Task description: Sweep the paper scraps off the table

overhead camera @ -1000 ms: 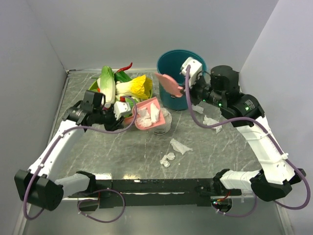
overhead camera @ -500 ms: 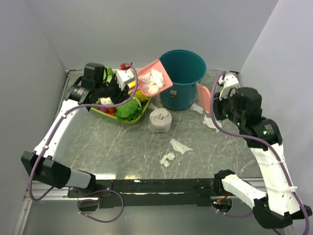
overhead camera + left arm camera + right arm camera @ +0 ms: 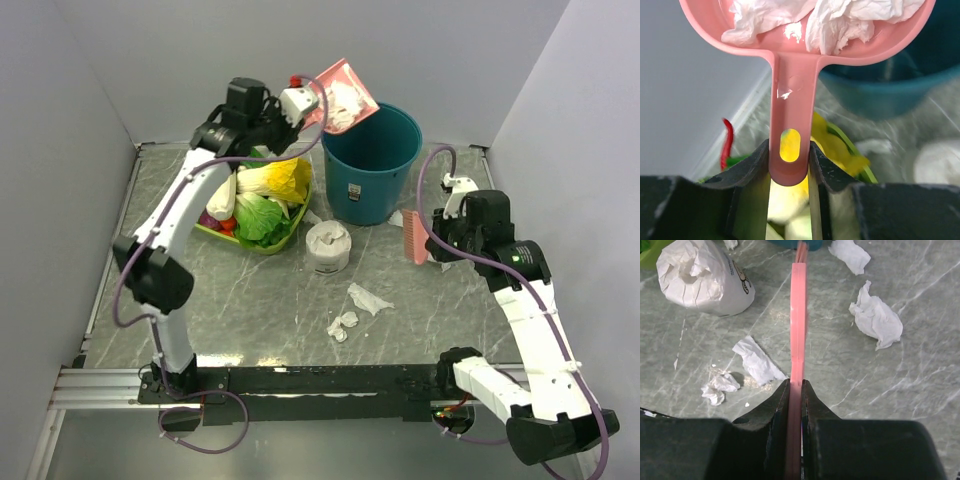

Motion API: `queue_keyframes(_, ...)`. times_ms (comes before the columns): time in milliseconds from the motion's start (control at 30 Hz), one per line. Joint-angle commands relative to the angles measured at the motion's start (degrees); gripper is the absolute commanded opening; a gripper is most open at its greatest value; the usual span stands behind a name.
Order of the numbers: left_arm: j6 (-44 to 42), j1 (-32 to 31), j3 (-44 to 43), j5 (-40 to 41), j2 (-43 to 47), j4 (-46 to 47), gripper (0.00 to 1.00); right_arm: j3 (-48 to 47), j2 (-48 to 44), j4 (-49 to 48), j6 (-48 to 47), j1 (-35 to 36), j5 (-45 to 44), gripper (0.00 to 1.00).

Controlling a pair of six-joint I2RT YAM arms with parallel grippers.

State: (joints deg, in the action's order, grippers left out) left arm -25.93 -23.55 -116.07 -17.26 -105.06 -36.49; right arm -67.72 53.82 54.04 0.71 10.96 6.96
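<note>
My left gripper is shut on the handle of the pink dustpan. It holds the pan tilted, high above the back left rim of the teal bucket, with white paper scraps in it. My right gripper is shut on a pink brush, held just right of the bucket over the table. Loose scraps lie on the table: two near the brush and two nearer the front.
An upright white tissue roll stands in front of the bucket. A green tray of vegetables sits at the back left under my left arm. Grey walls close the back and both sides.
My left arm has lifted the loaded dustpan from beside the tray up and right to above the bucket's rim. My right arm has swung the brush down to the right, still well above the table.
</note>
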Motion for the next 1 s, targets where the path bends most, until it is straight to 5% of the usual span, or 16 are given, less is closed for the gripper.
queue_keyframes(0, -3.59, -3.60, -13.43, 10.39, -7.50, 4.41, 0.01, 1.19, -1.97, -1.92, 3.07, -2.08, 2.79, 0.00)
queue_keyframes(133, -17.63, -6.76, -22.62, 17.07, -14.03, 4.05, 0.01, 1.89, -2.49, -1.66, 3.51, -3.58, 3.41, 0.00)
queue_keyframes(300, -44.30, -10.98, -8.23, 27.95, -9.65, 18.54, 0.01, 2.24, -2.41, -1.92, 3.51, -4.28, 3.41, 0.00)
queue_keyframes(400, -55.06, -11.87, -7.58, 32.88, -10.43, 20.58, 0.01, 2.16, -2.06, -2.10, 3.77, -4.63, 3.67, 0.00)
queue_keyframes(533, -62.73, -12.57, -10.14, 35.45, -11.84, 24.35, 0.01, 2.07, -1.62, -2.45, 4.12, -4.98, 4.37, 0.00)
queue_keyframes(967, -75.31, -13.54, 0.76, 35.19, -7.97, 45.36, 0.01, 0.58, 0.76, -2.36, 4.48, -5.60, 6.05, 0.00)
